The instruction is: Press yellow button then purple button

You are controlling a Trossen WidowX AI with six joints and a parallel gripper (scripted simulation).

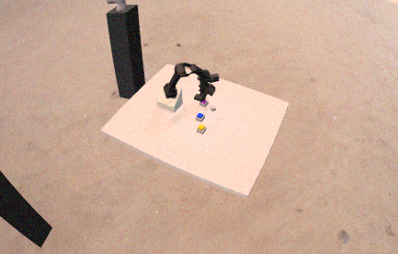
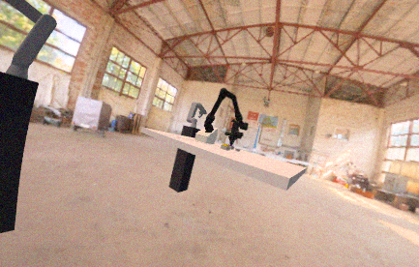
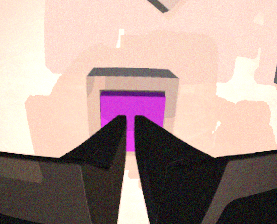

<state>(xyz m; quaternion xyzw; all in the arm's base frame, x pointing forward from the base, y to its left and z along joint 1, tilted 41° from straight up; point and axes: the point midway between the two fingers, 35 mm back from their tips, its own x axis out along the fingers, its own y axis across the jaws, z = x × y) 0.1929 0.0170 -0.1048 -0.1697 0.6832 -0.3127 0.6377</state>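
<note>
The purple button [image 1: 204, 103] [image 3: 114, 106] sits in a square grey housing near the arm. My gripper [image 1: 199, 98] [image 3: 130, 123] is shut, with only a thin slit between the fingertips and nothing held. Its tips point down over the purple cap and hide part of its near half in the wrist view; whether they touch it I cannot tell. The yellow button [image 1: 201, 128] [image 2: 224, 145] stands farthest from the gripper, beyond the blue one, and is not in the wrist view.
The blue button [image 1: 199, 116] stands between the purple and yellow ones. A small grey block [image 1: 213, 109] lies close beside the purple button. The arm stands on a pale base block [image 1: 168, 105] on the tabletop [image 1: 244, 138]. A dark pillar [image 1: 127, 55] stands behind the table's edge.
</note>
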